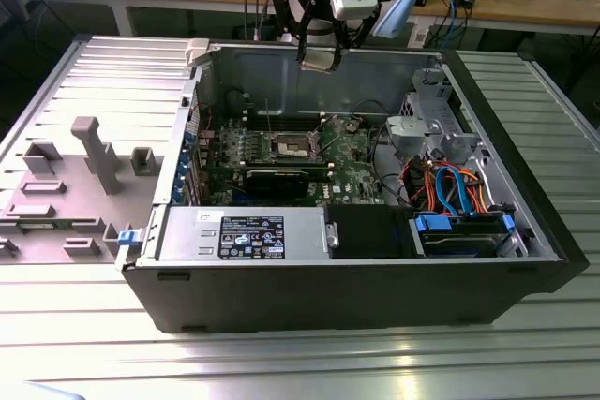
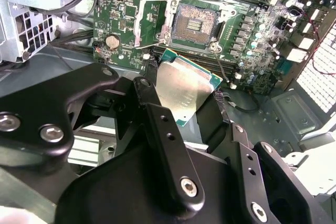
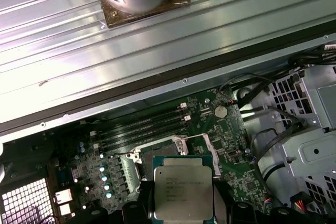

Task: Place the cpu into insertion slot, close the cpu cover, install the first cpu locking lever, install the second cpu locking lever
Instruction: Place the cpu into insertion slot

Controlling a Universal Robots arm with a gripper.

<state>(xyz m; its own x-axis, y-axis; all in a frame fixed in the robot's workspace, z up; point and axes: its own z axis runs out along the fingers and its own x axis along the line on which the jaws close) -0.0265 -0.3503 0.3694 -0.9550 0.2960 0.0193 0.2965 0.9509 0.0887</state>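
Gripper (image 2: 185, 87): pinching cpu (image 2: 181, 97) by opposite edges, held over the board inside case (image 1: 328, 292). Slot (image 2: 195, 24): empty, near cpu. Cover (image 2: 151, 22): swung open beside slot.

cpu (image 3: 182, 186) gripped by gripper (image 3: 182, 209) | insertion slot (image 3: 157, 157) partly behind it | green circuit board (image 3: 231, 129)

PC case (image 1: 356, 288) lies open on worktop (image 1: 281, 362). Motherboard (image 1: 361, 152) is inside, insertion slot (image 1: 292, 145) mid-board. cpu (image 2: 181, 90) is in the hand (image 1: 319, 55), above the board, clear of slot. Power supply (image 1: 244, 236) is along the near wall. Drive cage (image 1: 431, 128) at exterior view's right, fixtures (image 1: 94, 152) outside at its left.
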